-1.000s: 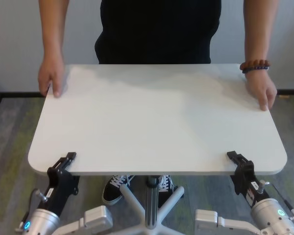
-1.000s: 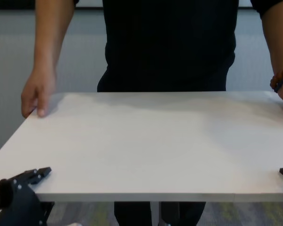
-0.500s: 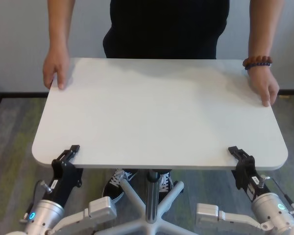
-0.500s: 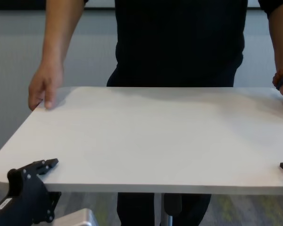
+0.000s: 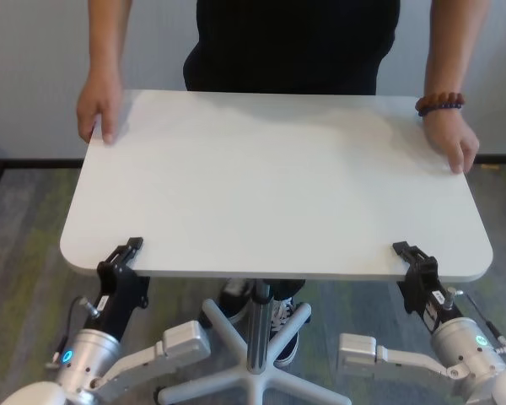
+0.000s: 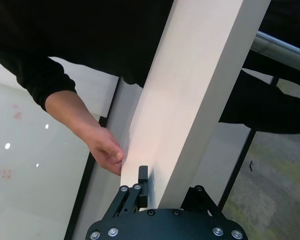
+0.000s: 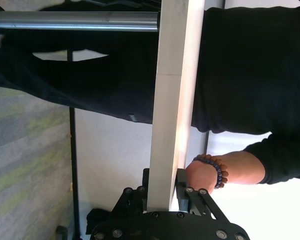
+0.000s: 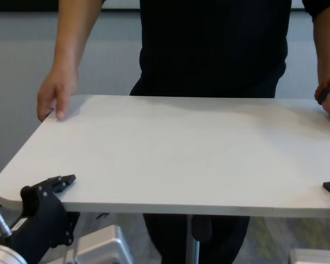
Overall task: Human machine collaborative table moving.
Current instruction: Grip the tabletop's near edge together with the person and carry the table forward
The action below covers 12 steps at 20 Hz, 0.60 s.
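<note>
Our left gripper and right gripper are black, multi-jointed claws studded with small silver screws. Behind each we carry a rounded silver-white arm housing with a glowing ring light. Thin cables loop beside our wrists, and the right claw bears a white label.

**Table slides away from me and toward my right**

Over the last second the table has moved farther from my body and toward my right. My left gripper went with it along the near edge, sitting farther in than before. The human has stepped back, and both of the human's hands now sit higher in the head view.
</note>
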Tool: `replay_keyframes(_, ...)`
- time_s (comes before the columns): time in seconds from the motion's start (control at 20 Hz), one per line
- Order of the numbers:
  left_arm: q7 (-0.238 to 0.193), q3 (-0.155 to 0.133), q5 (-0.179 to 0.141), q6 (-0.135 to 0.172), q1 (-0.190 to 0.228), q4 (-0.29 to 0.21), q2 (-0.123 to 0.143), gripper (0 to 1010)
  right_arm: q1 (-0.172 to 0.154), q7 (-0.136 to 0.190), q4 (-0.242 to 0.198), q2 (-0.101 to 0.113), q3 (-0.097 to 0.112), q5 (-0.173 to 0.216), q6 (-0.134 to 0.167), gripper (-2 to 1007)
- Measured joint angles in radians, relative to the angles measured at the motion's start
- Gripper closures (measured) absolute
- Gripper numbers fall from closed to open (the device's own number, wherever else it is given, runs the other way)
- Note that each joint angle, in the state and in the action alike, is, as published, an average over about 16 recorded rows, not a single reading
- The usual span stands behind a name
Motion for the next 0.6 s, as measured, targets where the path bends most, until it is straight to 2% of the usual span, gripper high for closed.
replay_keyframes(0.6, 0.027, 0.04, 0.021, 0.012, -0.112, 0.153, -0.06, 718, 0.118, -0.028, 0.136, -0.032, -0.026, 0.034, -0.05, 749)
